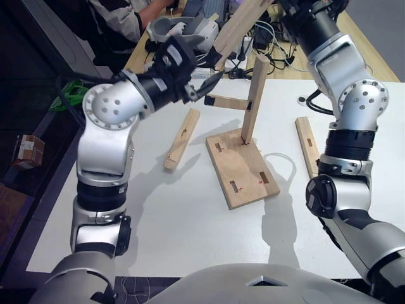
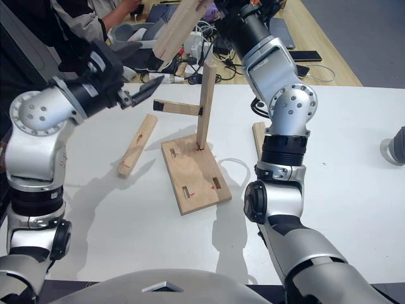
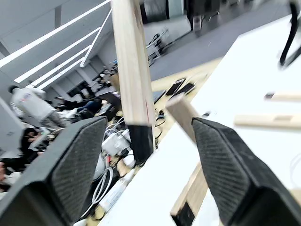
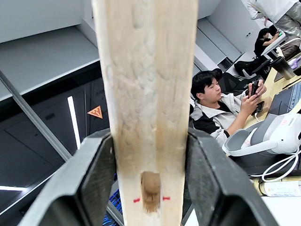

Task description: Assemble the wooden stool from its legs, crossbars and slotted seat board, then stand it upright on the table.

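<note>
While the right gripper (image 4: 146,175) clamps a leg (image 4: 145,70) aloft, the open left gripper (image 1: 209,85) should close squarely on the same leg.

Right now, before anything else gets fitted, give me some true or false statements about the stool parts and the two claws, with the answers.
1. One leg stands upright in the seat board. True.
2. The right claw is empty. False: it is shut on a raised leg, held above the table's far edge.
3. The left claw is open near the free end of the crossbar. True.
4. All four legs are fitted in the seat board. False: only one stands in it, with the crossbar joined to its side.
5. A loose wooden piece lies flat on the table to the robot's left of the seat board. True.
</note>
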Action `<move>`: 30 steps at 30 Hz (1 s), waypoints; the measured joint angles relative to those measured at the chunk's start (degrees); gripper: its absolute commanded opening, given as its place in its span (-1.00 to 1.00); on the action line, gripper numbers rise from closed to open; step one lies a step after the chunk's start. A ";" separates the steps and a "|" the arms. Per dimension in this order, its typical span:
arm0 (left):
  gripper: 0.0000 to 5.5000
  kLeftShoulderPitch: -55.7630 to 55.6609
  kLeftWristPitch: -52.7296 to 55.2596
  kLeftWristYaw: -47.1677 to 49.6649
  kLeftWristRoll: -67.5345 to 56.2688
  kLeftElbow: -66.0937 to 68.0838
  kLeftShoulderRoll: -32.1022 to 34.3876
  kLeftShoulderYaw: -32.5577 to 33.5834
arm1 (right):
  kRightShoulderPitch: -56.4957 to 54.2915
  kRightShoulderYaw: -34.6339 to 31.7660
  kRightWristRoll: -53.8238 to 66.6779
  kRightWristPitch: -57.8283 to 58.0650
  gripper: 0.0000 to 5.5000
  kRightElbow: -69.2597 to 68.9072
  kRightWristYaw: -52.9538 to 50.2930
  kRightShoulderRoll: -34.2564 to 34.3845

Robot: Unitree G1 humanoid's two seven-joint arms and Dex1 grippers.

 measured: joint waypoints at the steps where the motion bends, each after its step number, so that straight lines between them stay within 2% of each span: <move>1: 0.22 -1.29 2.71 0.14 -2.33 -0.62 -0.54 1.31 | 0.00 0.47 -0.34 0.42 -0.25 -0.54 0.30 -0.04; 3: 0.22 -3.45 8.16 1.56 -7.27 -1.30 -2.00 4.13 | 0.01 1.92 -1.29 1.09 -0.25 -2.46 1.56 -0.11; 7: 0.22 -11.31 19.90 7.68 -18.88 -1.28 -5.70 14.13 | 2.42 7.24 -4.84 3.37 -0.25 -9.12 4.54 -0.58; 9: 0.22 -16.64 23.84 11.13 -24.01 -0.40 -6.77 18.91 | 4.55 10.66 -8.03 3.78 -0.25 -11.98 6.21 -0.89; 12: 0.22 -21.28 27.72 15.45 -28.12 1.55 -6.96 22.71 | 6.30 16.24 -15.16 2.24 -0.25 -14.74 8.29 -1.89; 15: 0.22 -22.01 30.42 17.06 -30.70 1.46 -6.75 22.01 | 7.07 20.62 -21.93 -0.45 -0.25 -15.39 10.49 -2.58; 18: 0.22 -19.10 31.17 17.44 -30.53 0.71 -4.96 17.18 | 7.32 24.88 -28.34 -3.75 -0.25 -15.72 12.65 -2.54; 23: 0.22 -15.92 30.01 18.81 -28.33 1.27 -3.25 13.27 | 8.24 27.43 -32.58 -5.31 -0.25 -17.21 15.39 -1.91; 29: 0.22 -15.33 28.47 19.99 -27.56 1.93 -3.29 12.64 | 8.87 30.19 -37.69 -7.02 -0.25 -18.86 18.25 -2.35; 30: 0.15 -15.07 28.35 19.84 -27.56 1.74 -3.20 12.28 | 8.87 31.14 -39.16 -8.00 -0.25 -19.00 19.11 -2.71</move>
